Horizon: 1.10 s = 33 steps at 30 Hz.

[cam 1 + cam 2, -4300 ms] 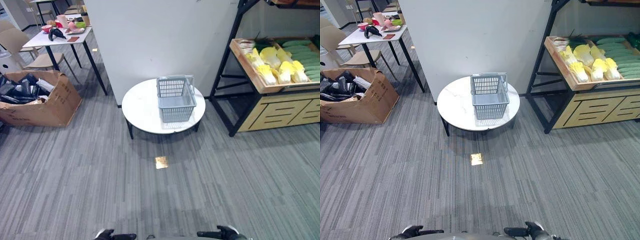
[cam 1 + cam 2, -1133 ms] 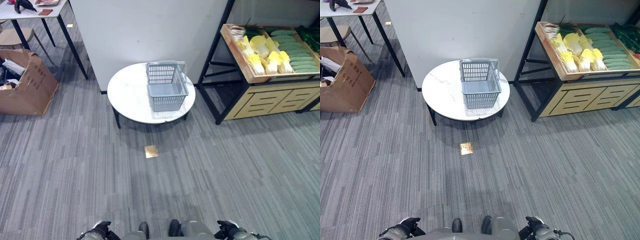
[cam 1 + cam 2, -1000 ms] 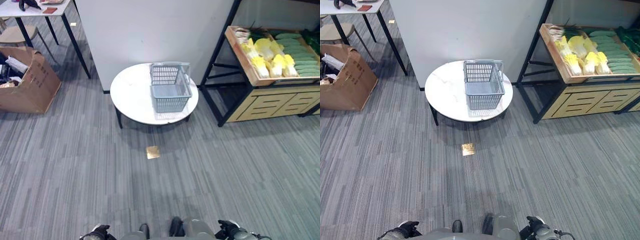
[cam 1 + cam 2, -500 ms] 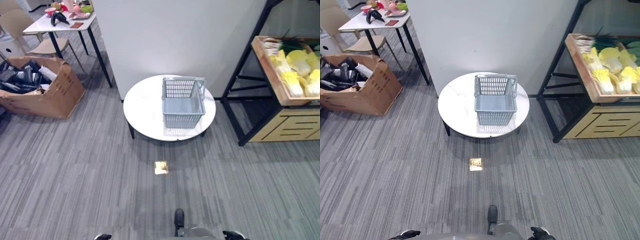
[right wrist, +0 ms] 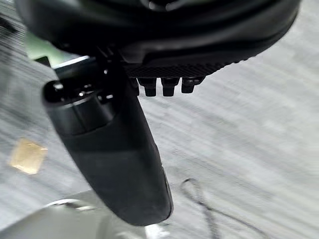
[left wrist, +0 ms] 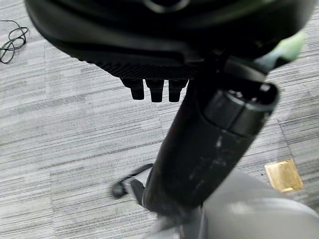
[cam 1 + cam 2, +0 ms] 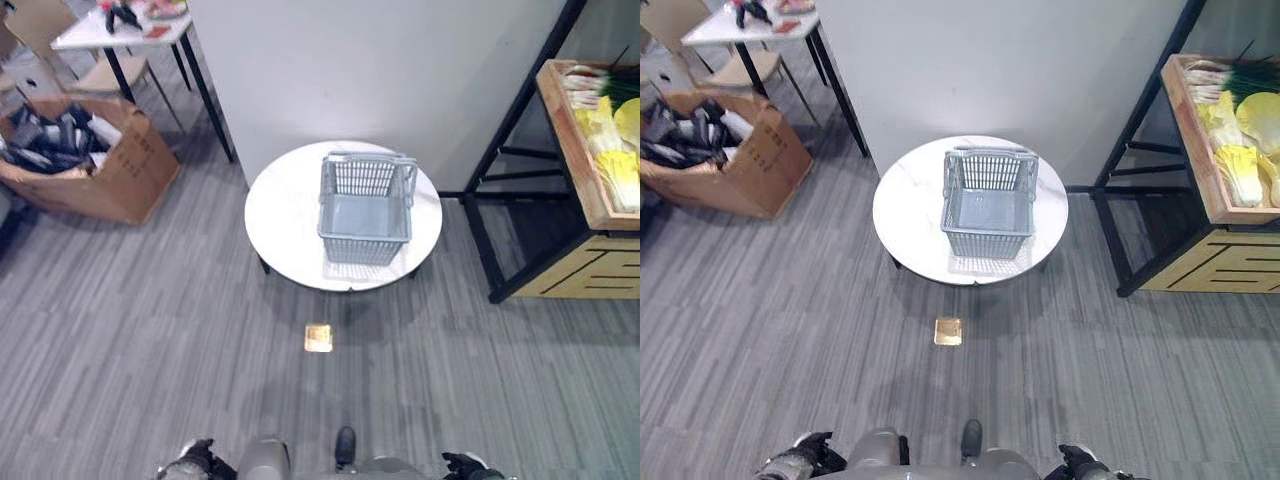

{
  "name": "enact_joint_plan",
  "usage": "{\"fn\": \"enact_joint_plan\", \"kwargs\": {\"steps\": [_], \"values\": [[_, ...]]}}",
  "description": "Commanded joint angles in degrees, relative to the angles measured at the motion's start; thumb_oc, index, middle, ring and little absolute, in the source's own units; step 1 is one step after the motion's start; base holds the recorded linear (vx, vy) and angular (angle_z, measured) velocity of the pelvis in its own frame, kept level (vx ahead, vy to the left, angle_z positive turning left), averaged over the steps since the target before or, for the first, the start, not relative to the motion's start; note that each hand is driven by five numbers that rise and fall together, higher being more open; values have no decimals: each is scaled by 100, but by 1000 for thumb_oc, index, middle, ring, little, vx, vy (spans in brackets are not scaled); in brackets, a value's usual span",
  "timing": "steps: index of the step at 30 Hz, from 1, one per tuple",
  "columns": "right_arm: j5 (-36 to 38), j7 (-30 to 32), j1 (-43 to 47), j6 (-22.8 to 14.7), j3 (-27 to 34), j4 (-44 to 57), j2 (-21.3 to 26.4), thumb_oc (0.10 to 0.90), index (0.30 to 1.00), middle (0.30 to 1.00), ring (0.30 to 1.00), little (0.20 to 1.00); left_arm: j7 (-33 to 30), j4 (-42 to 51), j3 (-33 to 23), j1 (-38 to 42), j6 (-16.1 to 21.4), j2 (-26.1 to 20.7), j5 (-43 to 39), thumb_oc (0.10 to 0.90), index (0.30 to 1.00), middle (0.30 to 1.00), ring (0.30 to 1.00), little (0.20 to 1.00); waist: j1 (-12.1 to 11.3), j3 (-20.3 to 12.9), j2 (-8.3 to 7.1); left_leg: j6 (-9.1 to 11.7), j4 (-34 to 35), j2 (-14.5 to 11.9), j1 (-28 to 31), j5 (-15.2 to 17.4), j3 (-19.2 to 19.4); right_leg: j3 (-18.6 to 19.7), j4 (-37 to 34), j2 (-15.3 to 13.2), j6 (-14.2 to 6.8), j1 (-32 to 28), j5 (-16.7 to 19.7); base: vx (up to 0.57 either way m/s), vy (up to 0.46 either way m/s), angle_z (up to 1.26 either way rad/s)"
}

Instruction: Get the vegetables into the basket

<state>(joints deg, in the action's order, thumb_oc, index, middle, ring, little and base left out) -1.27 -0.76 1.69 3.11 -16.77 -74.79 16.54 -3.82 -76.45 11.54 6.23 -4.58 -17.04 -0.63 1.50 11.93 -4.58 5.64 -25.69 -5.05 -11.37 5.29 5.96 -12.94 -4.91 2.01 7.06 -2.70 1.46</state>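
Observation:
A grey plastic basket (image 7: pixel 365 208) stands with nothing in it on a round white table (image 7: pixel 285 215) ahead of me, its handle folded toward the wall. The vegetables, pale yellow cabbages (image 7: pixel 1241 165) and green leeks (image 7: pixel 1245 82), lie in a wooden crate (image 7: pixel 1193 150) on a shelf at the right edge. My left hand (image 7: pixel 191 459) and right hand (image 7: pixel 468 464) hang low at the bottom edge, far from the table. In the wrist views the left hand (image 6: pixel 214 134) and right hand (image 5: pixel 114 149) hang over the carpet with thumbs straight, fingers relaxed, holding nothing.
A black metal shelf frame (image 7: pixel 503 150) stands right of the table. A white partition wall (image 7: pixel 380 70) rises behind it. A cardboard box (image 7: pixel 95 150) of dark items and a desk (image 7: pixel 115 28) sit at the far left. A brass floor plate (image 7: pixel 319 338) lies in the grey carpet.
The whole picture has shifted as the camera moved: the table and basket look slightly nearer and the shelf has slid toward the right edge. The things themselves have not moved.

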Motion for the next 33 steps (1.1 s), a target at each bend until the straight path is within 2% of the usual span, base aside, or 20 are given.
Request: {"fn": "enact_joint_plan", "kwargs": {"steps": [1, 2, 3, 6, 9, 11, 16, 17, 18, 20, 22, 23, 24, 25, 26, 27, 28, 29, 31, 33], "values": [[81, 72, 38, 5, 122, -25, 355, 900, 1000, 1000, 1000, 1000, 0, 51, 141, 4, 12, 307, -101, 900, 1000, 1000, 1000, 1000, 74, 133, 90, -356, 1999, 352, 620, -541, 42, 190, 351, -151, -719, -108, -602, 155, 62, 28], [37, 86, 26, -3, 115, -34, 363, 900, 1000, 1000, 1000, 1000, -17, 58, 150, 1, 33, 317, -88, 900, 1000, 1000, 1000, 1000, 111, 128, 127, -284, 2633, 375, 661, -957, -137, 164, 349, -132, -705, -161, -624, 174, 92, 17], [8, 84, 42, -8, 108, -52, 369, 900, 1000, 1000, 1000, 1000, -21, 62, 152, -12, 44, 311, -90, 900, 1000, 1000, 1000, 1000, 117, 107, 179, -211, 3065, 360, 646, -1200, -307, 168, 372, -97, -705, -183, -651, 186, 106, 11], [-33, 90, 87, -15, 91, -103, 353, 900, 1000, 1000, 1000, 1000, -44, 16, 123, -55, 41, 297, -108, 900, 1000, 1000, 1000, 1000, 108, 61, 206, -91, 3069, 328, 601, -1256, -487, 279, 451, -56, -711, -347, -756, 233, 144, -20], [-22, 77, 71, -19, 103, -103, 255, 900, 1000, 1000, 1000, 1000, -20, -21, 91, -140, 25, 265, -78, 900, 1000, 1000, 1000, 1000, 77, -58, 160, -174, 3069, 335, 863, -1102, -333, 442, 566, -90, -763, -560, -933, 346, 269, -51], [0, 72, 97, -14, 102, -137, 169, 900, 1000, 1000, 1000, 1000, -16, -25, 82, -142, 44, 224, -84, 900, 1000, 1000, 1000, 1000, 45, -171, 130, -347, 3069, 424, 1022, -925, -233, 620, 557, -229, -899, -642, -910, 380, 428, -38], [-66, 35, 277, -1, 8, -62, 56, 900, 1000, 1000, 1000, 1000, -9, 37, 123, -78, 61, 85, -21, 900, 1000, 1000, 1000, 1000, -23, -257, 165, -681, 3069, 564, 1163, -532, 120, 898, 994, -455, -1189, -321, -836, 208, 343, -41], [-66, 35, 277, -1, 8, -62, 55, 900, 1000, 1000, 1000, 1000, -8, 37, 123, -77, 61, 84, -21, 900, 1000, 1000, 1000, 1000, -32, -261, 164, -683, 3069, 564, 1160, -530, 130, 908, 1011, -457, -1190, -307, -843, 143, 327, -31], [-56, 33, 343, -3, -19, 38, 39, 900, 1000, 1000, 1000, 1000, -20, 60, 88, -43, 46, 15, -47, 900, 1000, 1000, 1000, 1000, -64, -201, 173, -763, 3069, 610, 1198, -466, 209, 889, 1573, -518, -1317, -2, -710, 106, 288, -18], [12, 42, 425, -12, -3, 185, 38, 900, 1000, 1000, 1000, 1000, -13, 79, 63, -36, 47, -46, -55, 900, 1000, 1000, 1000, 1000, -72, -88, 188, -860, 3069, 659, 1286, -356, 285, 770, 2267, -635, -1422, 393, -398, 108, 346, -29], [27, 44, 447, -17, -16, 230, 39, 900, 1000, 1000, 1000, 1000, -20, 81, 59, -27, 39, -60, -58, 900, 1000, 1000, 1000, 1000, -84, -41, 188, -879, 3069, 674, 1317, -340, 310, 713, 2485, -671, -1439, 514, -306, 74, 210, -35], [70, 36, 458, -26, -6, 301, 48, 900, 1000, 1000, 1000, 1000, -5, 77, 60, -42, 21, -70, -39, 900, 1000, 1000, 1000, 1000, -84, 56, 212, -970, 3069, 747, 1440, -233, 343, 537, 3005, -812, -1400, 688, -153, 120, 254, -20], [72, 35, 445, -27, -12, 330, 45, 900, 1000, 1000, 1000, 1000, 8, 71, 67, -51, 18, -75, -6, 900, 1000, 1000, 1000, 1000, -89, 86, 224, -984, 3069, 770, 1486, -175, 373, 480, 3079, -844, -1396, 771, -144, 166, 336, -20], [59, 25, 430, -21, -27, 355, 22, 900, 1000, 1000, 1000, 1000, 12, 54, 53, -52, 15, -96, 13, 900, 1000, 1000, 1000, 1000, -133, 100, 246, -997, 3069, 758, 1525, -125, 458, 300, 2857, -925, -1385, 795, -137, 117, 212, -7], [49, 18, 427, -26, -27, 370, 18, 900, 1000, 1000, 1000, 1000, 8, 48, 35, -54, 21, -103, 19, 900, 1000, 1000, 1000, 1000, -162, 105, 306, -985, 3069, 720, 1527, -120, 500, 196, 2227, -897, -1375, 732, -22, 91, 148, -13], [49, 17, 426, -26, -27, 370, 19, 900, 1000, 1000, 1000, 1000, 8, 47, 36, -54, 22, -102, 19, 900, 1000, 1000, 1000, 1000, -162, 108, 317, -983, 3069, 707, 1533, -118, 498, 188, 2181, -881, -1373, 704, 3, 29, 82, -14], [55, 16, 445, -25, -32, 387, 15, 900, 1000, 1000, 1000, 1000, 1, 36, 34, -36, 26, -106, 19, 900, 1000, 1000, 1000, 1000, -194, 141, 341, -982, 3053, 673, 1500, -149, 536, 234, 1623, -794, -1406, 755, 115, -8, 23, -22], [56, 14, 460, -32, -40, 404, 8, 900, 1000, 1000, 1000, 1000, -1, 23, 35, -17, 19, -106, 38, 900, 1000, 1000, 1000, 1000, -186, 167, 334, -982, 2992, 669, 1473, -140, 528, 293, 1364, -761, -1421, 718, 153, -17, 29, -21], [91, 21, 491, -51, -66, 447, 9, 900, 1000, 1000, 1000, 1000, -13, -2, 56, 0, 44, -93, 61, 900, 1000, 1000, 1000, 1000, -162, 176, 306, -981, 2970, 686, 1478, -150, 534, 583, 918, -619, -1464, 746, 216, 38, 2, -9], [111, 39, 485, -59, -75, 476, -6, 900, 1000, 1000, 1000, 1000, -11, -16, 56, -4, 54, -77, 68, 900, 1000, 1000, 1000, 1000, -160, 149, 300, -966, 3056, 709, 1557, -193, 516, 527, 775, -628, -1480, 616, 211, 58, -9, 9]]}}
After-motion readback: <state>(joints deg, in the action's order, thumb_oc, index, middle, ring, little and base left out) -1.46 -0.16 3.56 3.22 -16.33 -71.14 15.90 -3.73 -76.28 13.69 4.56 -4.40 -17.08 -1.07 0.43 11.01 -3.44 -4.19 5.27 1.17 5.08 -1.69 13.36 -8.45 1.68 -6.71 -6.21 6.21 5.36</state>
